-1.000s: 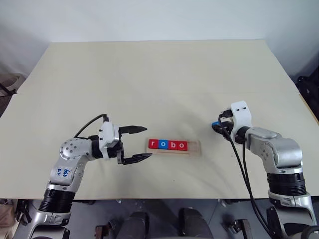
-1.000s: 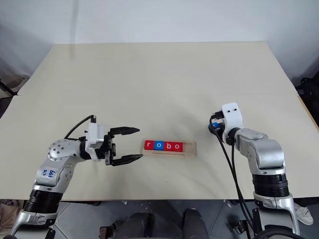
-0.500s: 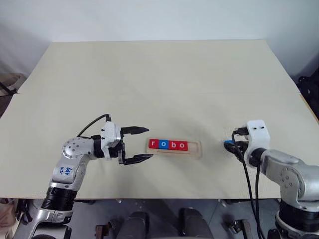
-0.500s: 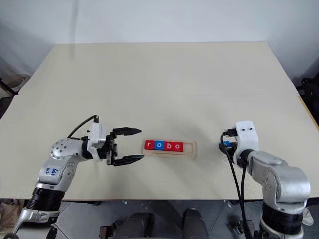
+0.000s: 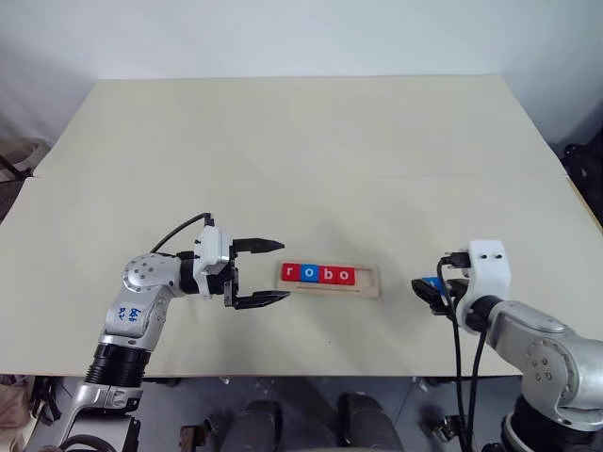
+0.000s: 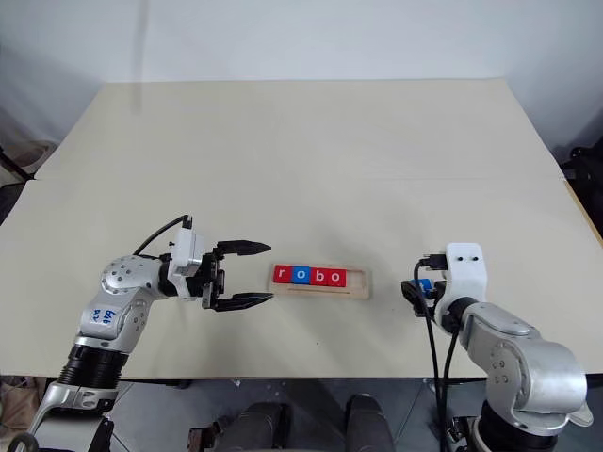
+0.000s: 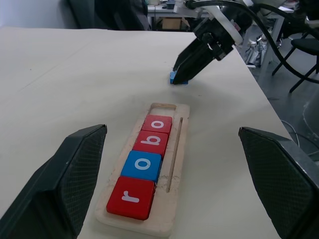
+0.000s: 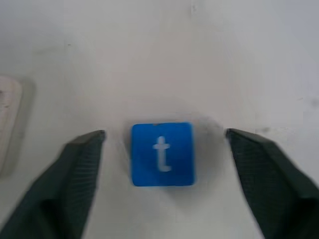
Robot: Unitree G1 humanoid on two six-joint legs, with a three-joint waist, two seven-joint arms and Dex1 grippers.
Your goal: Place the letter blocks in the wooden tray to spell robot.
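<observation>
Item: letter-block set, desk (image 5: 301, 141) station.

Wooden tray (image 7: 175, 149): lies just ahead of the left pincer (image 5: 268, 273), which points at its near end. Holds four blocks reading "r", "o", "b", "o" (red, blue, red, red). The slot at the end farthest from the left pincer is vacant.

Blue block (image 8: 162, 154): white "t", flat on the desk, between the fingers of the right pincer (image 8: 162, 184), touching neither. Well apart from the tray, on the side of its vacant slot.

Left pincer: spread, holding nothing, fingers clear of the tray.

Right pincer: spread wide around the "t" block, not pinching it.

Other writing: blue handwritten marks on the left arm's joint housing (image 5: 137, 315), too small to read. No brand visible.

Risks, as judged:
- An off-centre closing could push the thin block sideways or twist it, so the "t" arrives rotated.
- The single vacant slot is tight; a tilted block could catch on the rim or nudge the neighbouring "o".
- A shove from either pincer could slide the unanchored tray.
</observation>
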